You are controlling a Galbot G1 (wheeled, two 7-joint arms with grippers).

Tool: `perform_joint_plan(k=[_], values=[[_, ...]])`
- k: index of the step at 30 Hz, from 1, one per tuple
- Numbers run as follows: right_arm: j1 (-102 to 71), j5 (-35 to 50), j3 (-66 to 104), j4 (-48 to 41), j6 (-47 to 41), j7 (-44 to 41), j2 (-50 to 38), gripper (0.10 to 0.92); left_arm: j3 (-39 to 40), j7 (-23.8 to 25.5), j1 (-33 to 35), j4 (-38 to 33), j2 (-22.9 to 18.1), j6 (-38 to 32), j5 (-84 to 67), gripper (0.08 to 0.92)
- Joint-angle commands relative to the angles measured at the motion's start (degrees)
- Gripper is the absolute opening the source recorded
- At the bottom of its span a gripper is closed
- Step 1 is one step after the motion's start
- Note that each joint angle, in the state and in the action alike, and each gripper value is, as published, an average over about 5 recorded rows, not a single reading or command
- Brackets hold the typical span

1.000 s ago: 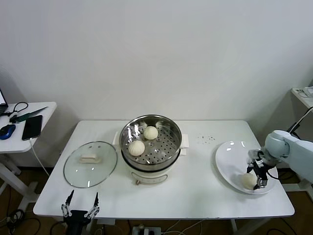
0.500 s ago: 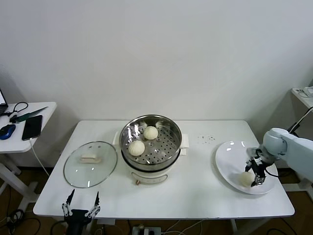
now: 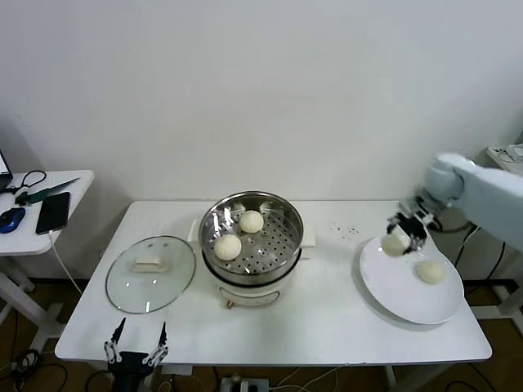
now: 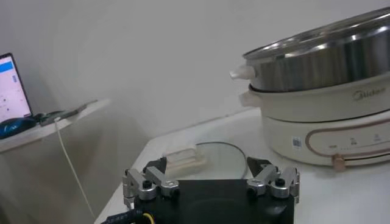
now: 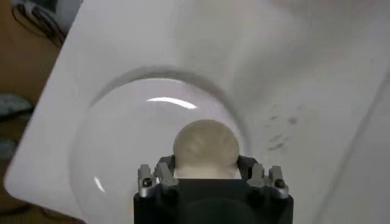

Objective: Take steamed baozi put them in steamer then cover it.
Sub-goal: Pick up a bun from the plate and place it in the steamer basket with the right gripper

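Observation:
My right gripper [image 3: 398,238] [image 5: 205,163] is shut on a cream-white baozi [image 3: 394,243] [image 5: 205,148], held in the air above the far left rim of the white plate [image 3: 400,290] [image 5: 122,152]. Another baozi [image 3: 429,272] lies on that plate. Two more baozi [image 3: 228,246] [image 3: 252,220] rest on the perforated tray of the steamer [image 3: 278,245] [image 4: 323,79] at the table's middle. The glass cover [image 3: 131,286] [image 4: 213,159] lies flat on the table left of the steamer. My left gripper [image 3: 136,347] [image 4: 210,178] hangs open at the table's front left edge, holding nothing.
A side table [image 3: 69,184] at the far left carries a phone [image 3: 54,211], a mouse [image 3: 11,219] and cables. Small dark specks [image 3: 343,231] dot the table between steamer and plate.
My right gripper closed on a baozi on the plate and lifted it up and toward the far left rim. The left arm has not moved.

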Motion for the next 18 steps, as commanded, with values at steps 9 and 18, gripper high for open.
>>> perform_joint_plan(k=[9, 18], values=[[11.9, -2.9, -1.3, 2.9, 18.1, 0.0, 26.6, 0.670, -0.1, 0.1, -0.1, -0.2, 0.2, 0.6, 0.2, 0.823], [3.2, -10.2, 0.8, 2.4, 20.7, 0.9, 34.2, 0.670, -0.4, -0.1, -0.2, 0.0, 0.1, 0.6, 0.1, 0.823]])
